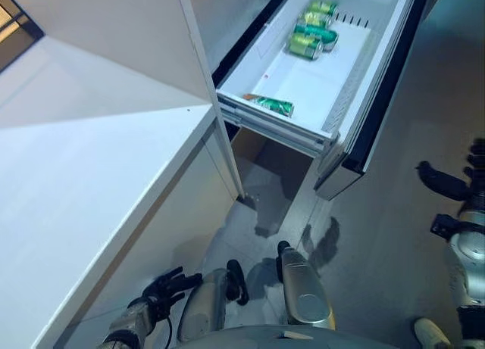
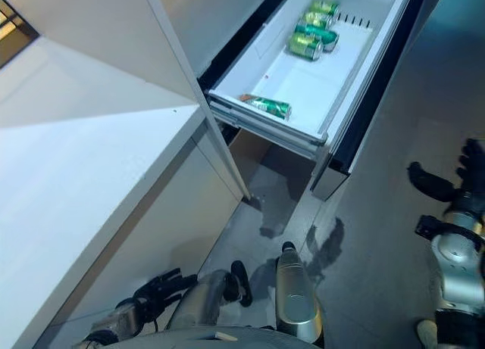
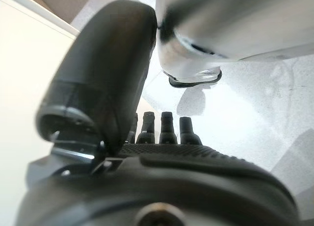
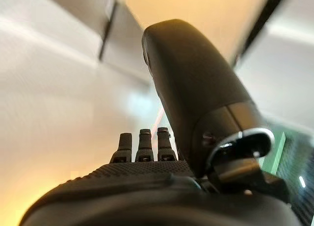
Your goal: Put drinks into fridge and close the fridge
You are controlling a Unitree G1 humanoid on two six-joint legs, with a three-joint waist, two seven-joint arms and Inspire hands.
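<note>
Green cans [image 1: 312,32] lie in the open fridge drawer [image 1: 350,99], well ahead of both empty hands, fingers relaxed straight; right hand [image 2: 447,184] nearer the drawer front than low left hand [image 1: 165,287], so closing likely suits it.

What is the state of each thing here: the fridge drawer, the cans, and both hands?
fridge drawer: pulled out, open.
green cans: four lying grouped at the drawer's far end.
single green can: lying near the drawer's front edge.
left hand: open, empty, low.
right hand: open, empty.
</note>
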